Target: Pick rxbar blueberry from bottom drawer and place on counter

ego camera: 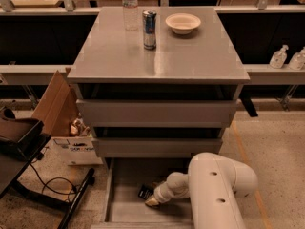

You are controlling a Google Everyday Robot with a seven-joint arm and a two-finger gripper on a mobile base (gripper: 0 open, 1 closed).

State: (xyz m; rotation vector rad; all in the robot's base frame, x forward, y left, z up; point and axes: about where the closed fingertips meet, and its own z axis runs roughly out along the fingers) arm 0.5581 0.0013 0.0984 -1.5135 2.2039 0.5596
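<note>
The bottom drawer (125,209) is pulled open at the foot of the grey cabinet. The rxbar blueberry (145,192), a small dark bar, lies on the drawer floor near its middle. My white arm reaches down from the lower right into the drawer. My gripper (151,202) is low over the drawer floor, right beside the bar and touching or nearly touching it. The arm hides part of the bar. The counter (186,54) is the grey top of the cabinet.
On the counter stand a clear water bottle (130,7), a silver-blue can (149,29) and a white bowl (183,23). The two upper drawers (157,112) are shut. A cardboard box (58,104) and a black stand with cable (47,190) are on the floor at left.
</note>
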